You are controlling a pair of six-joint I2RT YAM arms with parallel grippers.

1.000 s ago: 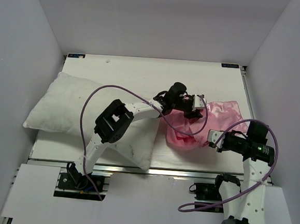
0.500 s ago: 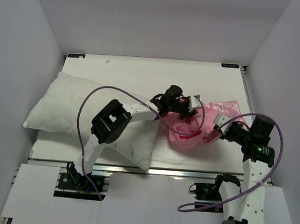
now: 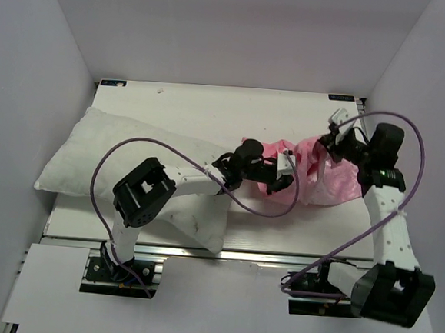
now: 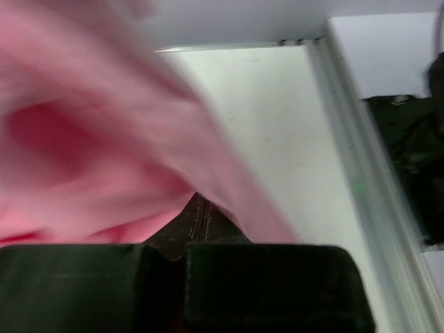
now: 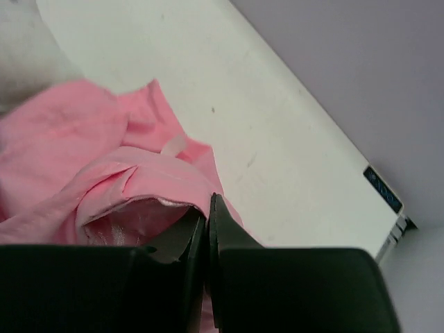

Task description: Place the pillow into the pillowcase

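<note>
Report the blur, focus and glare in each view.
Left wrist: the pillowcase is smeared by motion blur, while the table beyond is readable. Right wrist: its folds are crisp, with a pale sheen inside the lower fold. Top external: sharp, evenly lit, soft shadows only.

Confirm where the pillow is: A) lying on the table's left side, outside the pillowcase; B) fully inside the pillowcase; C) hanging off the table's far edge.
A: the white pillow lies on the left of the table, and the pink pillowcase sits bunched up to its right.
</note>
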